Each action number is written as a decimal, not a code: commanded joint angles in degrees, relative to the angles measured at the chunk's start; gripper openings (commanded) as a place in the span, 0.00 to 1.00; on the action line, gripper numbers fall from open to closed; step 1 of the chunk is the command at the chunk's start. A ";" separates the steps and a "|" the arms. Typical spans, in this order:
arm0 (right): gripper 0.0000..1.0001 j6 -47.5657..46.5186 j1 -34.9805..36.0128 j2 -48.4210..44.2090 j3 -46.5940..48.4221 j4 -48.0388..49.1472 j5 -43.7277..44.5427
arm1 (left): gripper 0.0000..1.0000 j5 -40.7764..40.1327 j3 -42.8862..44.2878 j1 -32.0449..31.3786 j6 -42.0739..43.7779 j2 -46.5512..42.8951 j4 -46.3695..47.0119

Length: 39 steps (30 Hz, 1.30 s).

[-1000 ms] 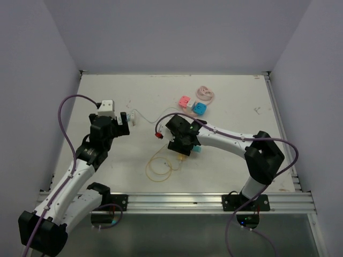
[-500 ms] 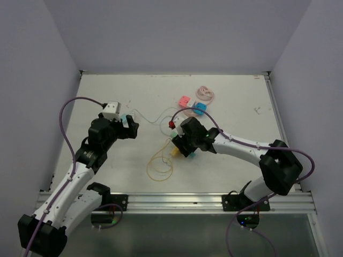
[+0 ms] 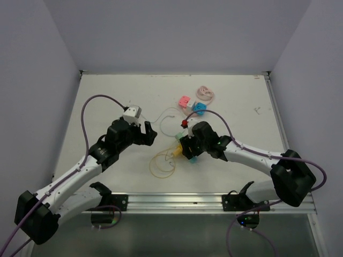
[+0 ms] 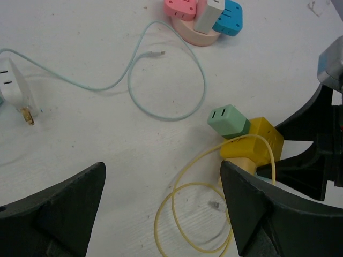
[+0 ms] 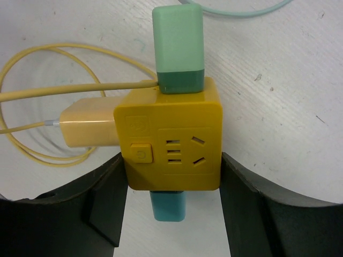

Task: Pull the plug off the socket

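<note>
A yellow socket cube (image 5: 171, 142) lies on the white table, held between my right gripper's (image 5: 172, 171) fingers, which press its two sides. A green plug (image 5: 178, 45) sticks out of its far face, a teal plug (image 5: 168, 206) out of its near face, and a pale yellow plug (image 5: 88, 128) with a yellow cable out of its left face. From above, the cube (image 3: 178, 152) sits at my right gripper (image 3: 185, 150). My left gripper (image 4: 161, 166) is open and empty, hovering left of the cube (image 4: 263, 140), green plug (image 4: 228, 120) and yellow cable coil (image 4: 187, 225).
A white charger (image 4: 16, 88) with a light blue cable (image 4: 161, 80) lies at the left. A pink, white and blue socket cluster (image 3: 192, 105) and a pink cable coil (image 3: 205, 95) lie at the back. Walls enclose the table on three sides.
My left arm has swung right and forward, from the white charger towards the socket cube. My right gripper has turned almost in place with the cube, and the yellow cable coil has barely moved.
</note>
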 commanded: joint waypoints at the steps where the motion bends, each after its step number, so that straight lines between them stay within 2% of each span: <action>1: 0.00 0.09 -0.44 -4.77 -1.49 6.50 -2.96 | 0.91 -3.01 2.53 -0.36 -8.40 2.63 4.90; 9: 0.00 -1.32 -0.44 -8.38 -5.97 13.52 -4.37 | 0.96 1.65 6.74 -0.36 -26.85 13.70 8.33; 16: 0.00 -1.14 -0.35 -6.98 -7.56 17.04 -6.21 | 0.98 7.09 6.05 -0.98 -36.63 19.59 12.73; 20: 0.00 -0.35 -0.43 -6.89 -8.44 18.63 -6.74 | 0.98 7.98 6.31 -2.47 -37.87 24.07 14.23; 31: 0.00 0.44 -0.43 -7.15 -9.49 20.83 -8.41 | 0.87 9.73 3.67 -5.37 -40.51 32.42 26.00; 34: 0.00 0.96 -0.35 -7.59 -9.93 21.62 -8.24 | 0.84 9.47 2.62 -5.90 -41.30 33.48 27.67; 39: 0.00 2.72 -0.35 -8.29 -11.25 23.64 -7.53 | 0.85 7.98 -1.06 -6.16 -42.97 32.87 29.17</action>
